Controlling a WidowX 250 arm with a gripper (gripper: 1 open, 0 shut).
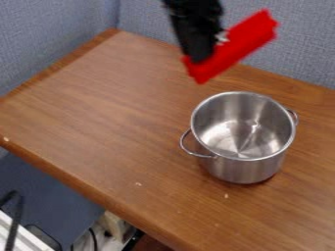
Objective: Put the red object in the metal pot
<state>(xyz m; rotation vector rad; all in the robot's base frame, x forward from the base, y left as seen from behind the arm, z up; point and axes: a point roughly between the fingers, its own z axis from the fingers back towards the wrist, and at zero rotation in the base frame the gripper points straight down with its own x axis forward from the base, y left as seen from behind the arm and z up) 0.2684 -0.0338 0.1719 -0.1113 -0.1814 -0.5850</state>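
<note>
Nearest the viewer stands the shiny round stainless-steel pot (241, 136), upright on the brown wooden table (92, 127), its mouth open and its inside bare, one small handle showing on the near-left side. Beyond and above it hangs the black robot gripper (205, 51), pointing steeply down, its jaws closed tight on the lower-left part of the bright red elongated rectangular block (232, 47), which is clear of the table and carried in the air. The block's long axis slants in the picture from lower left, by the fingers, up to upper right, so its free end reaches out toward the far right. What the coming move turns on is this: the pot's opening lies below the gripper and a little toward the viewer and right, near but not yet directly under it. As I judge it, the block would have to come over the mouth and be tipped or lowered so that its length clears the rim.
</note>
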